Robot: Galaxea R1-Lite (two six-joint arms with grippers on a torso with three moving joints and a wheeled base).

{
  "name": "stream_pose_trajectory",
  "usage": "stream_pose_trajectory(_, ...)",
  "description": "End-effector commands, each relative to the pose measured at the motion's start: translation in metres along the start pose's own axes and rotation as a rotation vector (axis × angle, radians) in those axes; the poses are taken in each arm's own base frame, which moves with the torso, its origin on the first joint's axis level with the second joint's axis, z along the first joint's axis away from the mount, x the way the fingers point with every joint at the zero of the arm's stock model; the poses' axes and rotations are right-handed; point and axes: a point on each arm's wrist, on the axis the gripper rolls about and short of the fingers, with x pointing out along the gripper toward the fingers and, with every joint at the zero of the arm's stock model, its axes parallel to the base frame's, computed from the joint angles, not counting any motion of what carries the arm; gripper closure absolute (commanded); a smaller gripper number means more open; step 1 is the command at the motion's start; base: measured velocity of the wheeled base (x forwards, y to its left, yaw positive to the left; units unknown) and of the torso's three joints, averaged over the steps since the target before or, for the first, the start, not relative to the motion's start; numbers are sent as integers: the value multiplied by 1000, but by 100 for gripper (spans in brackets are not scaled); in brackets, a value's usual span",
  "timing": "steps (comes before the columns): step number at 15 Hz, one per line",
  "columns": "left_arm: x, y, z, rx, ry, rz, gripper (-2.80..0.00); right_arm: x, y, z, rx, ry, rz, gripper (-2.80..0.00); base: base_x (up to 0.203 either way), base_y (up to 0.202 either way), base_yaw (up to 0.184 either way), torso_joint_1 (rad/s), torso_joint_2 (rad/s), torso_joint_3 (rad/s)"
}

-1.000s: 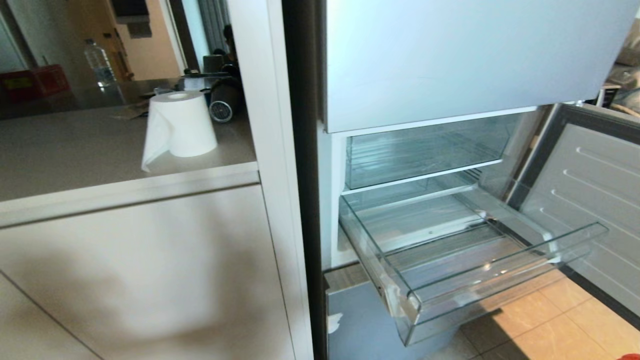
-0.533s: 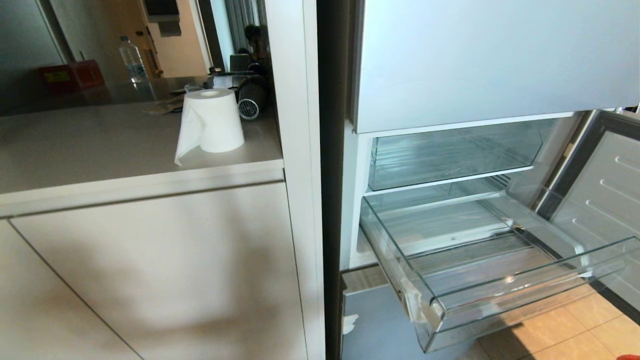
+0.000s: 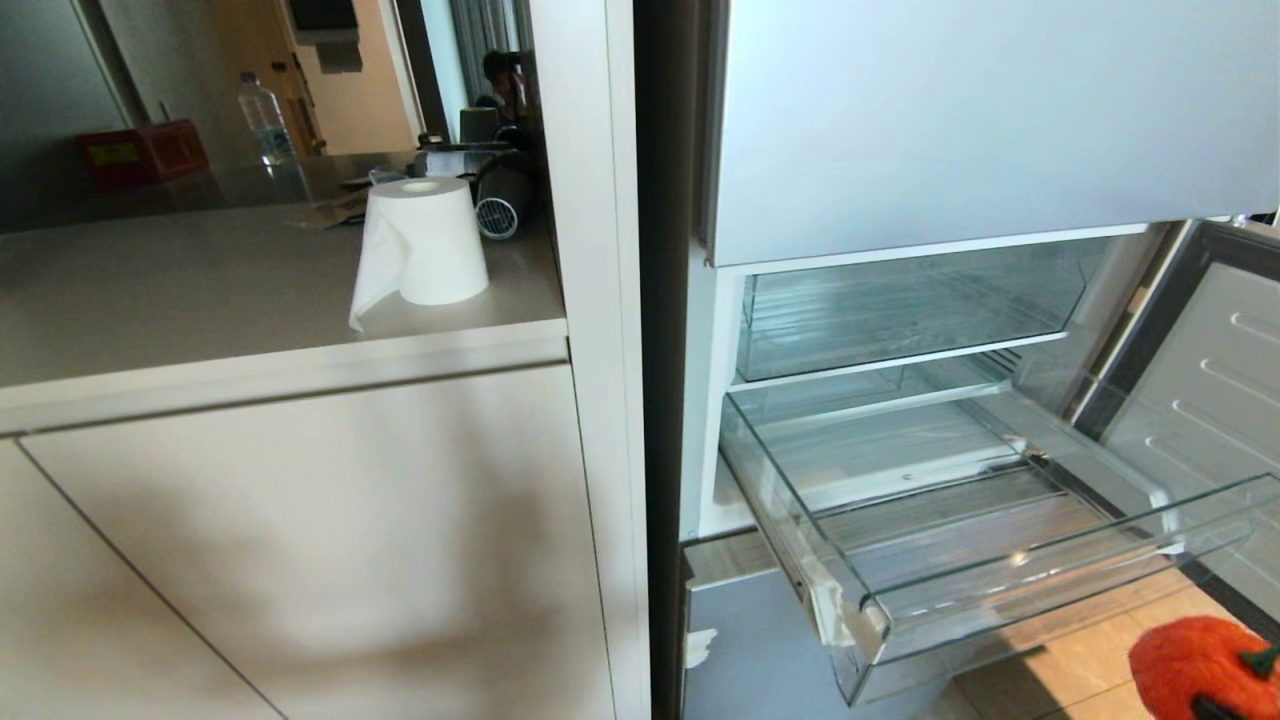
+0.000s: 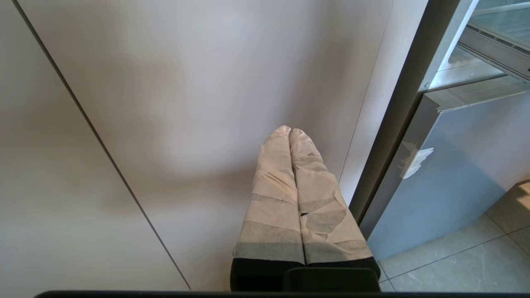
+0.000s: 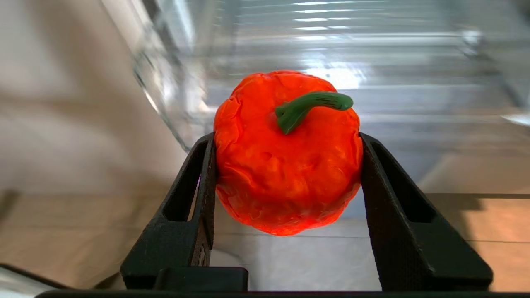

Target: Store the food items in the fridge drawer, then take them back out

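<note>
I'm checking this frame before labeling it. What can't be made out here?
- Apple: in no view.
- Right gripper: outside the head view; only the pumpkin shows there, cut by the frame's corner.
- Fridge drawer: blurred in the right wrist view behind the pumpkin.
- Left gripper: seen only in its wrist view, facing a cabinet panel.

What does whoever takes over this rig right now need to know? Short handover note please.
Right gripper: shut on the pumpkin, holding it by its sides, stem up, low at the right of the head view, in front of the fridge drawer.
Left gripper: shut, holding nothing, parked facing the cabinet front beside the fridge.
Drawer: pulled out, nothing in it. The apple is in no view.
Done: pumpkin picked up, drawer open.
Left: put the pumpkin in the drawer, find and store the apple, then take both back out.
</note>
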Motion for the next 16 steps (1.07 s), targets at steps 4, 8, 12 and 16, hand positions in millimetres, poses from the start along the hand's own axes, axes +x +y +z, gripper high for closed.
stream_pose_trajectory(4, 0, 0, 0, 0, 0, 0, 0, 83, -14, 59, 72, 145, 60, 0, 0, 0, 0, 0, 0, 0)
stream_pose_trajectory(8, 0, 0, 0, 0, 0, 0, 0, 144, -25, 82, 92, 187, 67, 0, 0, 0, 0, 0, 0, 0)
stream_pose_trajectory(12, 0, 0, 0, 0, 0, 0, 0, 210, -38, 78, 85, 184, 47, 0, 0, 0, 0, 0, 0, 0)
stream_pose_trajectory(16, 0, 0, 0, 0, 0, 0, 0, 249, -46, 75, 84, 197, 39, 0, 0, 0, 0, 0, 0, 0)
